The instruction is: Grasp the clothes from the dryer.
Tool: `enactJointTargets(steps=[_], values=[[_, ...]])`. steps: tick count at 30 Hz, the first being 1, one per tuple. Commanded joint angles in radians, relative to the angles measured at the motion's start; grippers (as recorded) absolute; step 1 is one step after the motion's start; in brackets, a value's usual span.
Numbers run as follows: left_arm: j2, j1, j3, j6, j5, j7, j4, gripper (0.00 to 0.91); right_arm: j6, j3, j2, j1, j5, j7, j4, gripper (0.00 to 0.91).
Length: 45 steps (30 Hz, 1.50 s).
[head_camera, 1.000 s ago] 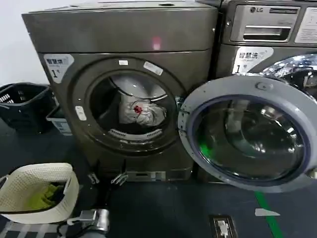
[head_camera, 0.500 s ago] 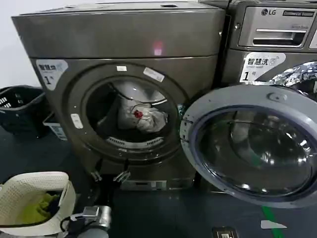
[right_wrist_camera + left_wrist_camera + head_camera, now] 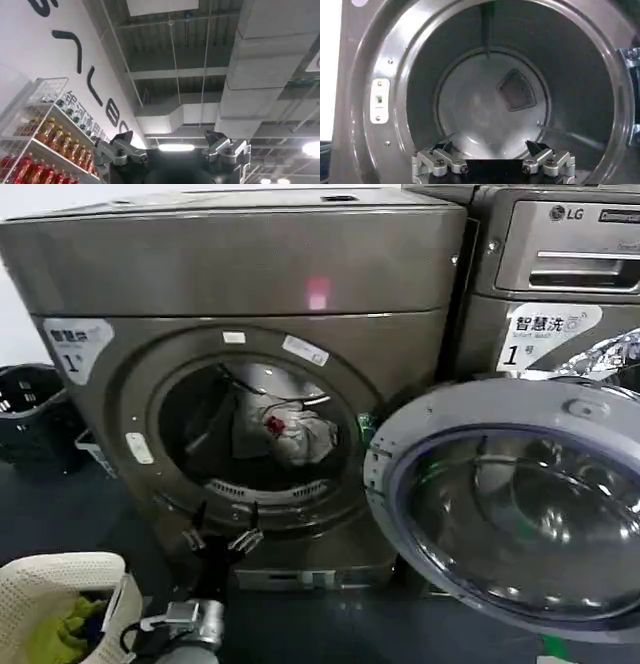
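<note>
Clothes (image 3: 285,434) inside dryer (image 3: 240,274), left hand (image 3: 220,536) below, apart

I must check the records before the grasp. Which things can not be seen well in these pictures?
- Door, head view: cut off by the right edge.
- Basket, head view: cut off by the bottom corner.
- Left claw, left wrist view: cut off by the edge.
- Right claw: faces the ceiling.

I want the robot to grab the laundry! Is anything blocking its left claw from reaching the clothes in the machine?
Nothing visible does. The round door is swung open to the right, and the open left gripper sits at the porthole's lower rim of the bronze-grey dryer. The pale grey-white clothes bundle lies deeper in the drum.
</note>
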Motion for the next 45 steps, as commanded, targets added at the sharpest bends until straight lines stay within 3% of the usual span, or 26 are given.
enactJointTargets(steps=[1,45], values=[[0.000,-0.001,-0.003,0.004,-0.004,0.000,-0.006,0.907,0.001,0.000,0.001,0.002,0.000,-0.001,0.000,0.907],[0.006,0.000,-0.006,0.012,-0.014,0.000,-0.022,0.907,0.007,0.033,0.007,-0.016,0.011,-0.002,-0.015,0.907]])
